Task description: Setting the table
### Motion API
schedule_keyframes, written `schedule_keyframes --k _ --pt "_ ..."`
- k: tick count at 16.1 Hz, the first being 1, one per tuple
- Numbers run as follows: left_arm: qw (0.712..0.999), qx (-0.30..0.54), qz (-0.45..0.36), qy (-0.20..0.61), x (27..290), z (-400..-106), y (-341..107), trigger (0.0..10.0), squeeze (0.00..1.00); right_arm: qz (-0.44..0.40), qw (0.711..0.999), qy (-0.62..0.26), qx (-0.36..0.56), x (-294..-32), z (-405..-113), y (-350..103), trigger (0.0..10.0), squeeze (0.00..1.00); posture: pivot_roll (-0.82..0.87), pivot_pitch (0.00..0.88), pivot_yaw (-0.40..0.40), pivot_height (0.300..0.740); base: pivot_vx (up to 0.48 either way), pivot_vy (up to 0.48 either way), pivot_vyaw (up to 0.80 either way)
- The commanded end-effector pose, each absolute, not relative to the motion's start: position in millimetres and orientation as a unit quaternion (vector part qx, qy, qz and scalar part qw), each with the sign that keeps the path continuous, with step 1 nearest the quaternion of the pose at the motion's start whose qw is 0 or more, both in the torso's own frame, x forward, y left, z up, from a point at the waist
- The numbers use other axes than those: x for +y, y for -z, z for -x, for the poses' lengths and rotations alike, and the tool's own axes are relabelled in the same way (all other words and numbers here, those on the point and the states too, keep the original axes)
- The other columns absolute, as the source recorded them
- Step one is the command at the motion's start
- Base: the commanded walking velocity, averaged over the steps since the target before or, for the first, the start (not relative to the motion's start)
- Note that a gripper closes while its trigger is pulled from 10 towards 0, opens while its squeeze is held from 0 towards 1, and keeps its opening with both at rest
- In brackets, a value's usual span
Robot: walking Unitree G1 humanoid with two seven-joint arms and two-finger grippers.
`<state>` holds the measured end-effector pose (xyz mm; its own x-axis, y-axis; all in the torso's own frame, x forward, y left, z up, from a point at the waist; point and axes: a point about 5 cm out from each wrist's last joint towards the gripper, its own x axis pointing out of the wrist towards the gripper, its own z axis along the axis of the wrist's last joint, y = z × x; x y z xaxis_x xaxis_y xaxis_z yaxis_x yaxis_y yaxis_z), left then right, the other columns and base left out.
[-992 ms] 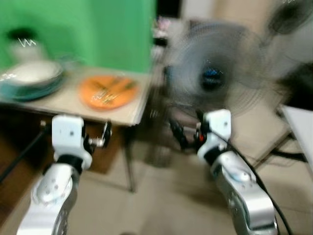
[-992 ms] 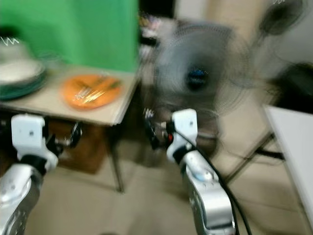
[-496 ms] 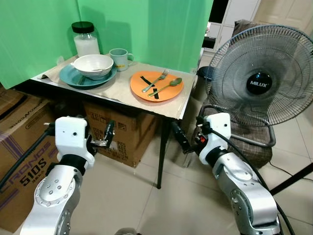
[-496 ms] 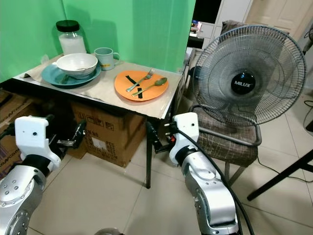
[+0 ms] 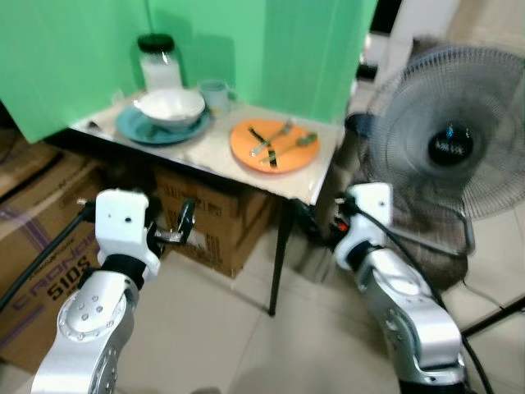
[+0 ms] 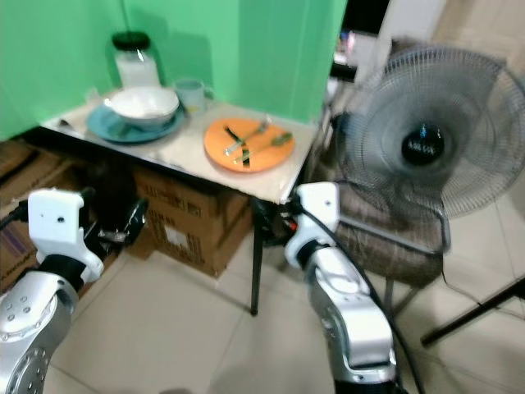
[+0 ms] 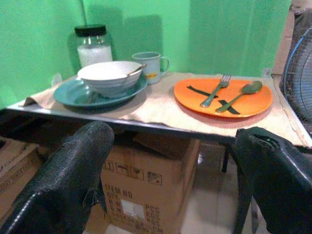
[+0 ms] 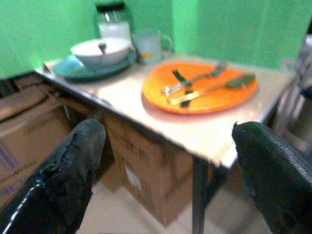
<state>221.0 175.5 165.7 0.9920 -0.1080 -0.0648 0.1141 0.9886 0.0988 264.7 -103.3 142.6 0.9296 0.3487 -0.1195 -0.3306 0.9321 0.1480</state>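
A small cloth-covered table stands ahead against a green backdrop. An orange plate lies at its right end, with a fork and a spoon on it. At the left end a white bowl sits on a teal plate. A mug and a black-lidded jar stand behind them. My left gripper and right gripper are held above table height, short of the table's front edge. Both are open and hold nothing.
A large standing fan rests on a cushioned seat right of the table. Cardboard boxes fill the space under the table, with another box at the left. A thin table leg stands between my arms on tiled floor.
The camera has swung and the view is slightly blurred; the table now sits a little further right in the picture. Both arms have shifted a little, the right one also downward. Nothing on the table has moved.
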Motion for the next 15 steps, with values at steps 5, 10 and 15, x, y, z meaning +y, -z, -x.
schedule_keyframes --k 5,10,15 --pt "0.994 0.041 -0.053 0.083 172 -220 -165 10.0 0.0 -0.062 0.981 -0.16 0.087 -108 -270 -137 10.0 0.0 0.14 0.0 0.007 0.74 0.321 0.0 0.0" --pt "0.994 0.042 -0.057 0.081 174 -216 -167 10.0 0.0 -0.05 0.98 -0.176 0.078 -103 -273 -139 10.0 0.0 0.17 0.0 -0.008 0.74 0.322 0.0 0.0" --pt "0.994 0.046 -0.055 0.086 172 -214 -166 10.0 0.0 -0.056 0.977 -0.193 0.073 -99 -272 -142 10.0 0.0 0.16 0.0 -0.019 0.74 0.318 0.0 0.0"
